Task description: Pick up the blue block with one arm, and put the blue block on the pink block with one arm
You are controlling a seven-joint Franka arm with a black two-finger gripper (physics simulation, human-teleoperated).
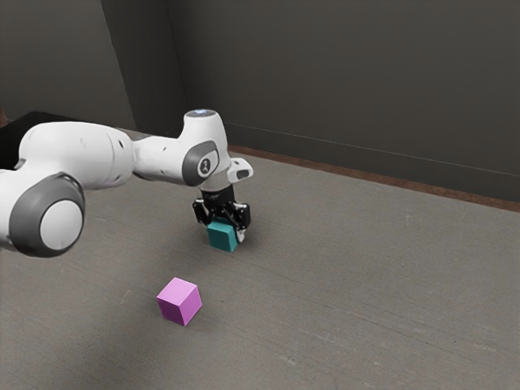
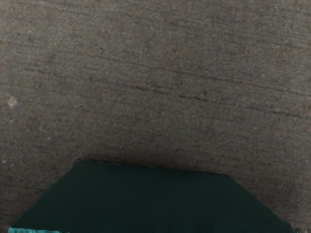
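Our pincer points down at the worktop, its black fingers narrowed onto the blue block, one on each side of its upper part, so we hold it between them. The block sits directly under our hand; in the wrist view its dark side lies close below us, cut off at the edge, with bare worktop beyond. We cannot make out whether the block's underside touches the worktop. The fingers hide its top in the exterior view. The pink block lies well apart, nearer the exterior camera.
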